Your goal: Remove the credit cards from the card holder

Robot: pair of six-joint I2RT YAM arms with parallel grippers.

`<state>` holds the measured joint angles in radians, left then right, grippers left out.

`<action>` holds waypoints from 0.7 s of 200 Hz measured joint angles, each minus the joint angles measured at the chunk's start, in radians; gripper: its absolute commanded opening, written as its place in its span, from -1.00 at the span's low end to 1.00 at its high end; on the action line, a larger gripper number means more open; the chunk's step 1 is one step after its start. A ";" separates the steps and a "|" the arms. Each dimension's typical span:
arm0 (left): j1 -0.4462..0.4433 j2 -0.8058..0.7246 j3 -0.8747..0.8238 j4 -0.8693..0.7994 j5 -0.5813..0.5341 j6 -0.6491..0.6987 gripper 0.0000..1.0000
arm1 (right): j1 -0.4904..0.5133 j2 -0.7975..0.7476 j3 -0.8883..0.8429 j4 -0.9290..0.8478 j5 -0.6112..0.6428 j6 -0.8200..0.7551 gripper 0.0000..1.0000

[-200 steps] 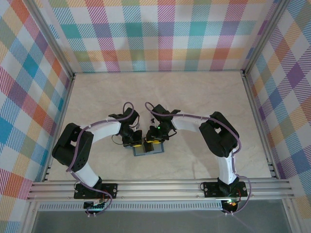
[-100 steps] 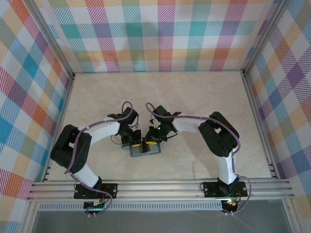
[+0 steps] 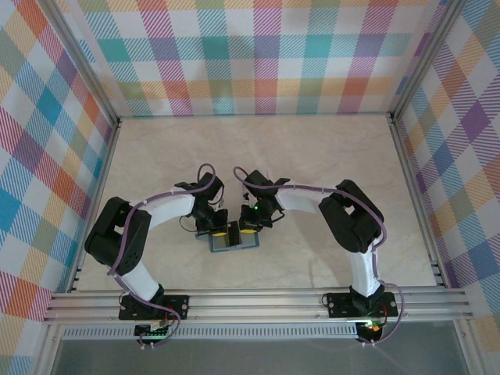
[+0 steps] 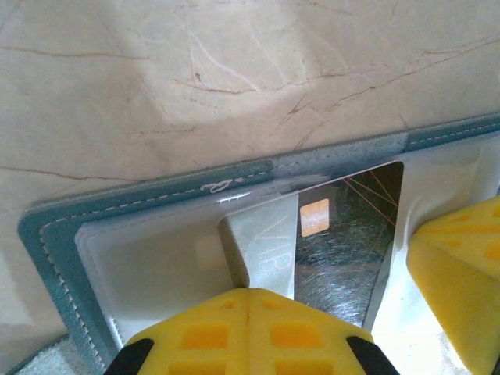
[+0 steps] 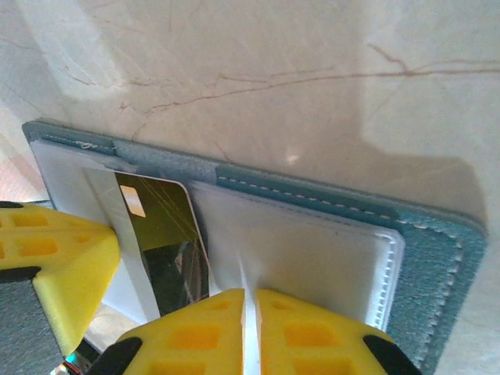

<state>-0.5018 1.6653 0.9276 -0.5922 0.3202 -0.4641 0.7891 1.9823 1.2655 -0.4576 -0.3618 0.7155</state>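
Starting at the near edge: both arms come up off the aluminium rail (image 3: 258,301) and curl in toward each other. They meet over the card holder (image 3: 234,244), which lies opened flat on the marble-look table (image 3: 328,156), a bit nearer than the middle.

The left gripper (image 3: 221,232) is clamped fully together, with its 2 yellow tips planted on the white inner pocket of the holder's left half. The right gripper (image 3: 247,230) is down on the other half, open by a small gap. A crease of the white lining runs up into that gap, but I honestly can't tell if it's really pinched.

Between the 2 grippers there's a credit card (image 4: 344,234), dark and shiny with a small orange square. It's tucked in the middle pocket, just under the teal stitched edge.

Past the holder it's bare tabletop, then the plaid walls (image 3: 258,55).
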 measured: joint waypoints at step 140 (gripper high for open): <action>-0.005 -0.039 0.003 0.008 -0.027 0.003 -0.34 | -0.003 0.003 0.004 0.000 -0.015 -0.023 -0.74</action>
<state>-0.5064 1.6260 0.9306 -0.5842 0.2935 -0.4610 0.7864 1.9854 1.2694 -0.4572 -0.3767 0.6922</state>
